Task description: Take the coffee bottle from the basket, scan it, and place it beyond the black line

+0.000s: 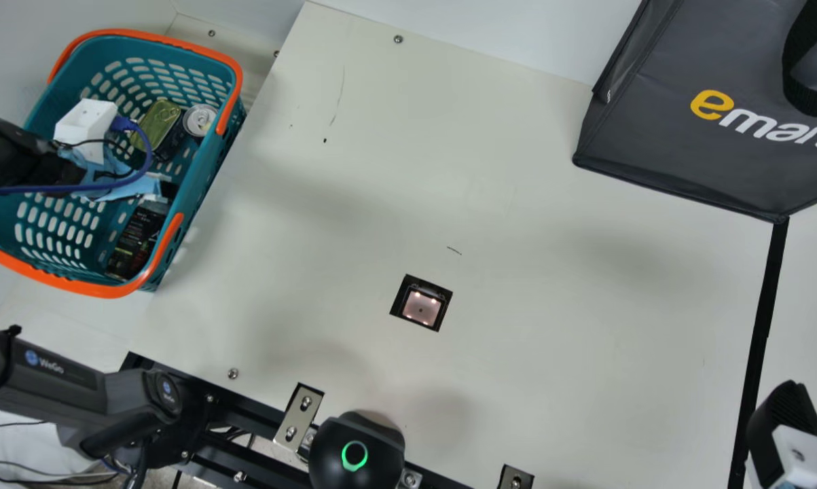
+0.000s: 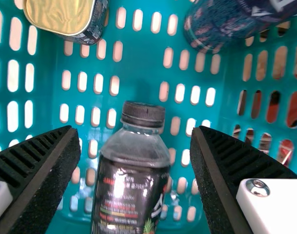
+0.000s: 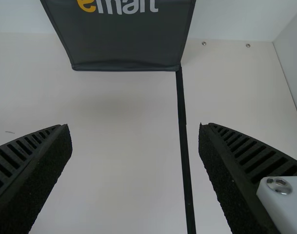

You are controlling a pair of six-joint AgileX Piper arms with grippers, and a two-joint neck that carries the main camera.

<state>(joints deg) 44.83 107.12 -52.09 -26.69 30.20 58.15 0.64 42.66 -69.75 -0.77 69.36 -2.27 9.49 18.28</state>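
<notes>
Over the orange-rimmed teal basket [image 1: 126, 41] is my left gripper [image 1: 85, 125]. In the left wrist view, the left gripper [image 2: 136, 136] is open, its fingers apart on either side of the coffee bottle [image 2: 131, 185], which has a dark cap and black label and lies in the basket. The main view shows the bottle [image 1: 135, 241] near the basket's lower right side. At the main view's lower right corner is my right gripper [image 1: 785, 424]; in its wrist view the right gripper [image 3: 136, 136] stands open and empty. The black line [image 1: 761, 326] runs beside it. A lit scanner window [image 1: 420, 309] sits in the table.
A gold-lidded tin [image 2: 60, 14] and a dark blue can [image 2: 226, 24] share the basket. The grey bag [image 1: 686, 149] stands at the table's back right, its corner at the black line's end. A black round device [image 1: 357, 451] sits at the front edge.
</notes>
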